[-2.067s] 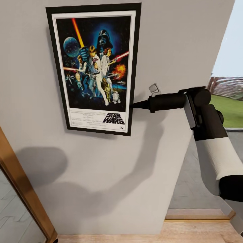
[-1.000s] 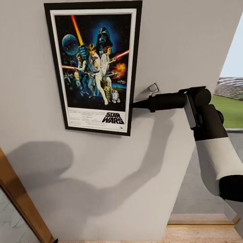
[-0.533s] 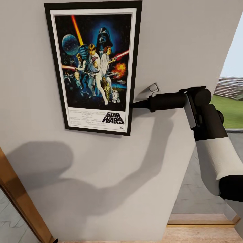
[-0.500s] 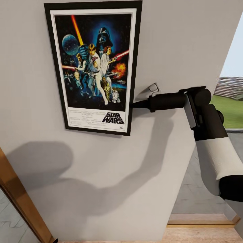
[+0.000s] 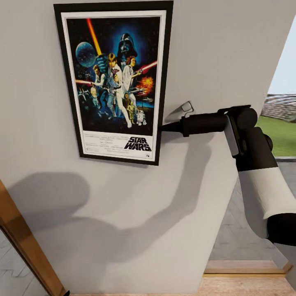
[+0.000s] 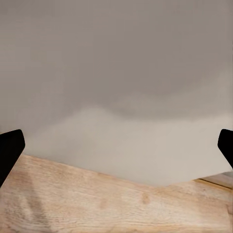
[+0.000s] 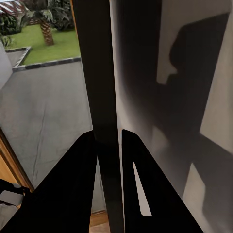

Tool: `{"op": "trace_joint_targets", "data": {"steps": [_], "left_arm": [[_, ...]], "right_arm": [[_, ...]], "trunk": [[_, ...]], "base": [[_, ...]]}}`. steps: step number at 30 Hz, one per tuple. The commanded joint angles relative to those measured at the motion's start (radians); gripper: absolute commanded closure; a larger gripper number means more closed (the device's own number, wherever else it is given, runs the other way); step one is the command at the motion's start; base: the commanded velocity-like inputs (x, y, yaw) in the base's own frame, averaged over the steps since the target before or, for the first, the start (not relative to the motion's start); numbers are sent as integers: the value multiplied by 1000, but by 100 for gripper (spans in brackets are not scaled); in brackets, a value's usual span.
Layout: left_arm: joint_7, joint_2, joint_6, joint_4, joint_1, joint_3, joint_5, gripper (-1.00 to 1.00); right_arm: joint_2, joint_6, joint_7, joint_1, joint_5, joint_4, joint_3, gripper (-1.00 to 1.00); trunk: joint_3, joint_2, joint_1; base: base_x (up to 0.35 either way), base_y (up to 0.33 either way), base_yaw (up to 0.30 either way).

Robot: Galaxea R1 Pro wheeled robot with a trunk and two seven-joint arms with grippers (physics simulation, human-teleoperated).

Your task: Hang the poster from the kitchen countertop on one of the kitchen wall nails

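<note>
The poster [image 5: 113,80], a black-framed Star Wars print, is held just off the grey wall [image 5: 213,49], upright and slightly tilted. My right gripper [image 5: 163,128] reaches in from the right and is shut on the frame's right edge near its lower corner. In the right wrist view both black fingers [image 7: 80,165] clamp the dark frame edge [image 7: 99,73] seen end-on, the gripper [image 7: 108,141] astride it. A small grey nail-like fitting [image 5: 187,107] sticks out of the wall just above the gripper. My left gripper [image 6: 116,150] is open, facing bare wall. The kitchen countertop is out of view.
A wooden door frame [image 5: 24,242] slants along the lower left. Light wood flooring [image 5: 246,283] runs along the wall's foot. To the right, an opening [image 5: 283,127] shows grass and pavement outside. My arm's shadow falls on the wall under the poster.
About two seconds ago the whole view shifted a little, so the camera moved. Over the last second the poster and right gripper have stayed put.
</note>
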Motion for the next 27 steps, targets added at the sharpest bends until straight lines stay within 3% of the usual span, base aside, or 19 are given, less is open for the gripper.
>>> {"op": "trace_joint_targets", "data": {"steps": [1,14,27], "left_arm": [[-3,0,-5,1,-1,5,-5,-100],[-3,0,-5,1,-1,5,-5,-100],[-3,0,-5,1,-1,5,-4,-100]], "right_arm": [[-1,6,-3,-1,5,1,2,100],[-1,5,-2,0,3,-3,5,100],[-8,3,1,40,-3,-55,7,100]], "trunk": [[-2,-2,1],[-2,-2,1],[-2,-2,1]], "base": [[0,0,0],[0,0,0],[0,0,0]]}}
